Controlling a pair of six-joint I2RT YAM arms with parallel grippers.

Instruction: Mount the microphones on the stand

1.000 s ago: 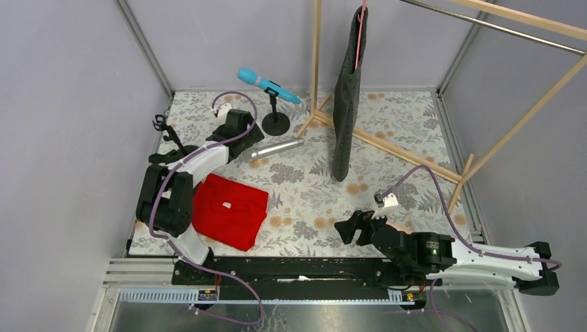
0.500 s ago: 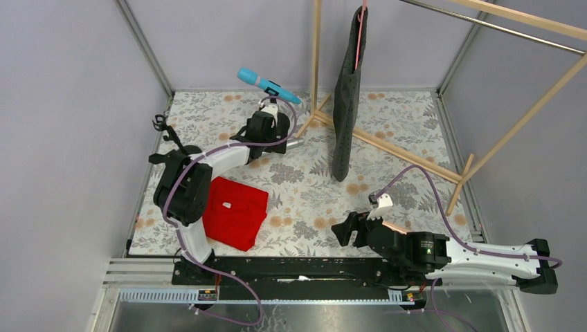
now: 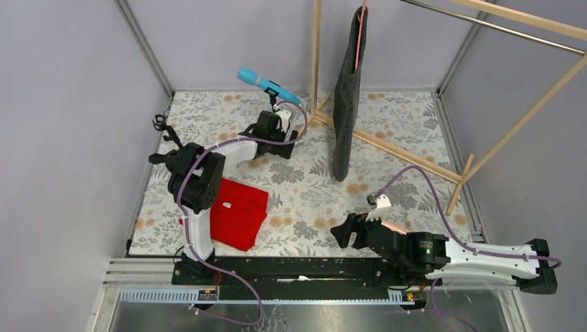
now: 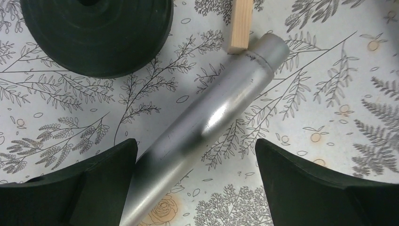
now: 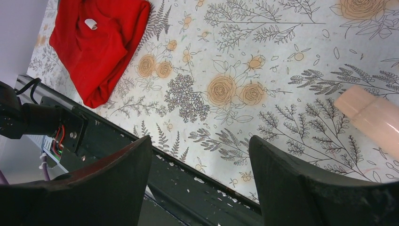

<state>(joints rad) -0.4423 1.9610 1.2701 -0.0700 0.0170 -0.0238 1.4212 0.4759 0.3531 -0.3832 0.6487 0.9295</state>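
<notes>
On my left wrist feed the left jaws are spread wide over the bench (image 4: pixel 306 94) and grip nothing. The silver-grey microphone (image 4: pixel 207 127) lies flat on the floral surface, running diagonally between the 2 fingers (image 4: pixel 84 188). Its barrel passes right along the inner edge of the finger on the left of that feed, and I cannot tell whether they touch. The other finger is well apart from it. The microphone's far end sits just beside the cut end of a wooden rack foot (image 4: pixel 241 23). The stand (image 4: pixel 94 37) shows only its round black base at the upper left of that feed, near the barrel but apart from it.

From the top camera, the cyan-blue microphone (image 3: pixel 266 85) sits tilted on the stand at the back of the bench, just beyond the wrist of the left arm (image 3: pixel 208 159). A red cloth (image 3: pixel 235 211) lies near that arm's base, and a dark garment (image 3: pixel 346 97) hangs from the wooden rack (image 3: pixel 316 55).

The right jaws are also wide open and empty, low over the front of the bench. The peach-pink microphone (image 5: pixel 371 120) lies on the bench at the right edge of the right wrist feed, beyond the finger on that side rather than between the 2, with only 1 end showing.
</notes>
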